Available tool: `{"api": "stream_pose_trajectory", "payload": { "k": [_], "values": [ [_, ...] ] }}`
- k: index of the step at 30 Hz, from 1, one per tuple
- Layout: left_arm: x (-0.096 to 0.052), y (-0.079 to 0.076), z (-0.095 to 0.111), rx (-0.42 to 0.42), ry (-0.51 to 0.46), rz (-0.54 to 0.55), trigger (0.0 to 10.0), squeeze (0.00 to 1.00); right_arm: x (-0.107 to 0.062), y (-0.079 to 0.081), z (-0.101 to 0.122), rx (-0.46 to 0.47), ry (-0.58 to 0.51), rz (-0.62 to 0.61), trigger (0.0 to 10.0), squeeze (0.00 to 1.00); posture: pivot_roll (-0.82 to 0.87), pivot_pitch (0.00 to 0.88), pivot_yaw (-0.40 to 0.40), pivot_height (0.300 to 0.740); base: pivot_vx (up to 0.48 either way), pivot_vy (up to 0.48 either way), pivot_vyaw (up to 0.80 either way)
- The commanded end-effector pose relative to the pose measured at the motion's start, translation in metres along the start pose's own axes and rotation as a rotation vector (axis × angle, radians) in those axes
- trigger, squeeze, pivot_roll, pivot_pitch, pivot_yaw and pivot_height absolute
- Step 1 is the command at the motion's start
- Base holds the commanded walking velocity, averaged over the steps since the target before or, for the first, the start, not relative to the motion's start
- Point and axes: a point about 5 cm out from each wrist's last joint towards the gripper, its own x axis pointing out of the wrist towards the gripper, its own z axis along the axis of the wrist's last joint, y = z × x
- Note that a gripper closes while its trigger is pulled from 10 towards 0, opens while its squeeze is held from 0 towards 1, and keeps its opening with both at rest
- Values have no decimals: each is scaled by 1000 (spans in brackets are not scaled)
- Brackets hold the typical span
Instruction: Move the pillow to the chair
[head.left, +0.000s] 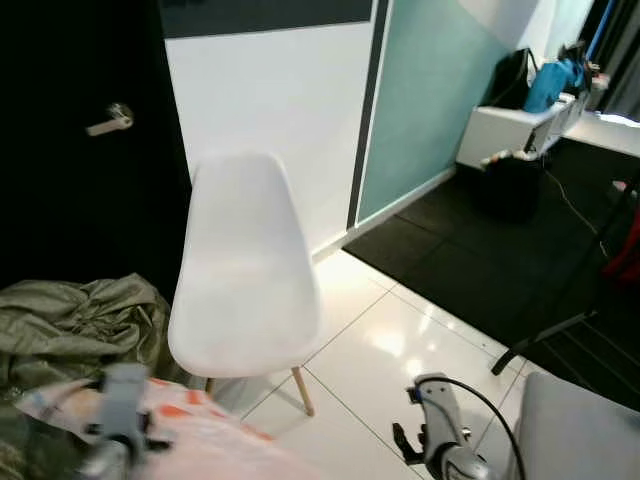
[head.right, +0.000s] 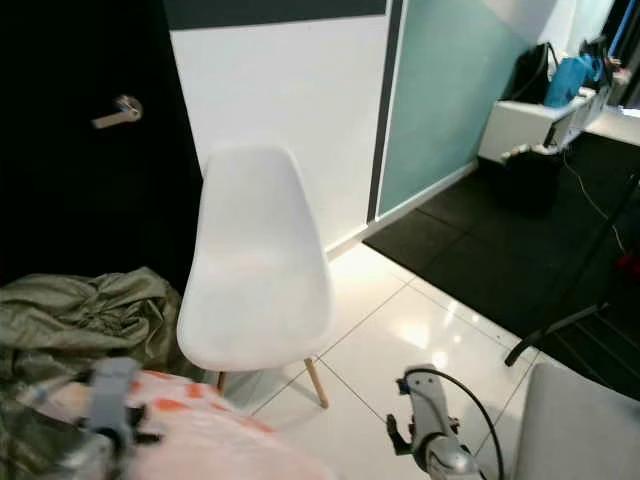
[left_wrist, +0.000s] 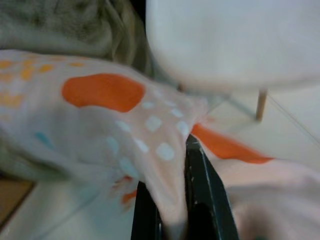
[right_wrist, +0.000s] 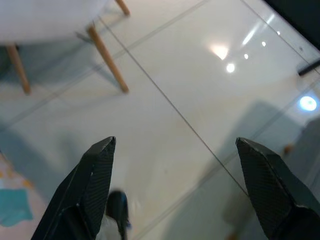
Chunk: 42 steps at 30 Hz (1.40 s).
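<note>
Two black fingers (left_wrist: 200, 200) of the left gripper (left_wrist: 177, 220) pinch a fold of the pillow (left_wrist: 100, 120), pale pink with orange and white spots, held low just before the white chair (head.left: 245, 270). Beside it, the right gripper (right_wrist: 185, 185) hangs over the tiled floor (right_wrist: 200, 90), fingers spread wide and holding nothing. No writing is legible.

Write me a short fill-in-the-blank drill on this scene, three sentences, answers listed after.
1. The left end effector is shut on the ____.
2. The right end effector hangs open above the tiled ____.
3. The chair has a ____ seat and wooden legs.

Missing words: pillow; floor; white
</note>
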Motion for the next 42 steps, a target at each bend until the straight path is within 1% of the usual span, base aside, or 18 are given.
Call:
{"api": "stream_pose_trajectory", "payload": {
  "k": [1, 2, 3, 4, 6, 7, 8, 9, 10, 13, 16, 17, 20, 22, 29, 33, 35, 42],
  "values": [
    [9, 2, 48, 16, -189, -13, 10000, 0, 1, 5, 9, 14, -81, 12, 10000, 0, -216, 1, 9, 740, 300, 0, 0],
    [12, 0, 72, 22, -276, -20, 10000, 0, 0, 5, 14, 8, -132, 16, 10000, 0, -214, 5, 8, 740, 307, 0, 0],
    [12, 0, 72, 22, -276, -20, 10000, 0, 0, 5, 14, 8, -132, 16, 10000, 0, -214, 5, 8, 740, 307, 0, 0],
    [13, -2, 86, 26, -326, -27, 10000, 0, 14, -10, 81, -12, -259, 12, 10000, 0, -214, 5, 8, 740, 307, 0, 0],
    [13, -2, 86, 26, -326, -27, 10000, 0, 14, -10, 81, -12, -259, 12, 10000, 0, -214, 5, 8, 740, 307, 0, 0],
    [13, -6, 121, 30, -450, -47, 10000, 0, 11, -22, 188, -39, -480, 19, 10000, 0, -212, 5, 7, 740, 307, 0, 0],
    [13, -6, 121, 30, -450, -47, 10000, 0, 11, -22, 188, -39, -480, 19, 10000, 0, -212, 5, 7, 740, 307, 0, 0],
    [12, -8, 136, 32, -508, -60, 10000, 0, 6, -23, 215, -51, -543, 23, 10000, 0, -212, 5, 8, 740, 315, 0, 0],
    [11, -10, 144, 32, -540, -69, 10000, 0, 5, -22, 221, -57, -563, 24, 10000, 0, -212, 5, 8, 740, 315, 0, 0],
    [5, -17, 177, 4, -665, -106, 10000, 0, 2, -21, 235, -61, -601, 29, 10000, 0, -208, 1, 9, 740, 319, 0, 0],
    [3, -23, 190, -20, -704, -137, 10000, 0, 1, -20, 239, -77, -609, 27, 10000, 0, -210, 0, 13, 740, 315, 0, 0],
    [3, -35, 200, -54, -728, -207, 10000, 0, 0, -20, 242, -89, -612, 19, 10000, 0, -209, 0, 15, 740, 319, 0, 0],
    [3, -44, 204, -62, -736, -256, 10000, 0, 0, -20, 244, -91, -614, 17, 10000, 0, -209, 0, 15, 740, 319, 0, 0],
    [3, -64, 213, -25, -743, -343, 10000, 0, -1, -21, 249, -85, -612, 13, 10000, 0, -209, 0, 17, 740, 322, 0, 0],
    [4, -107, 232, 6, -740, -451, 10000, 0, -1, -19, 255, -34, -589, 45, 10000, 0, -234, 0, 42, 740, 320, 0, 0],
    [3, -117, 238, 14, -737, -459, 10000, 0, 1, -18, 253, -19, -564, 54, 10000, 0, -239, 1, 49, 740, 309, 0, -520],
    [4, -132, 243, 34, -711, -454, 10000, 0, 1, -19, 251, -30, -561, 42, 10000, 0, -246, 5, 58, 740, 129, 0, -584],
    [2, -144, 248, 50, -710, -461, 10000, 0, 0, -19, 253, -36, -581, 44, 10000, 0, -248, 8, 60, 740, 0, 0, -162]
  ]
}}
